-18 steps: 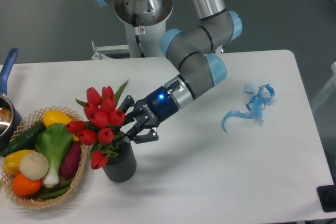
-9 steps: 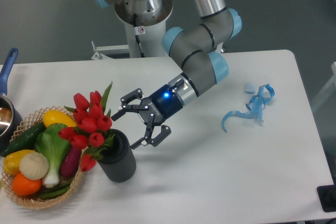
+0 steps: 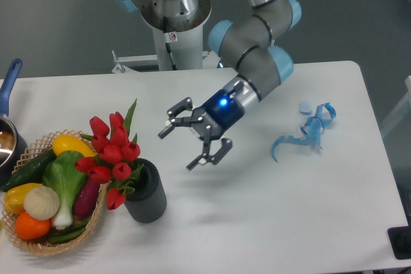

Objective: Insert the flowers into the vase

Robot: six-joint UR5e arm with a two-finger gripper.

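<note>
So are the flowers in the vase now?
In. The flowers' stems go into the vase's mouth, blooms leaning left; the gripper is open, apart.

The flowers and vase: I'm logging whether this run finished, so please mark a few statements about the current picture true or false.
1. The flowers stand in the vase. True.
2. The gripper is shut on the stems. False: it is open and apart from the bunch.
3. The vase lies tipped over. False: it stands upright.
4. The basket sits left of the vase. True.
5. The blue ribbon is in the basket. False: it lies on the table at right.
</note>
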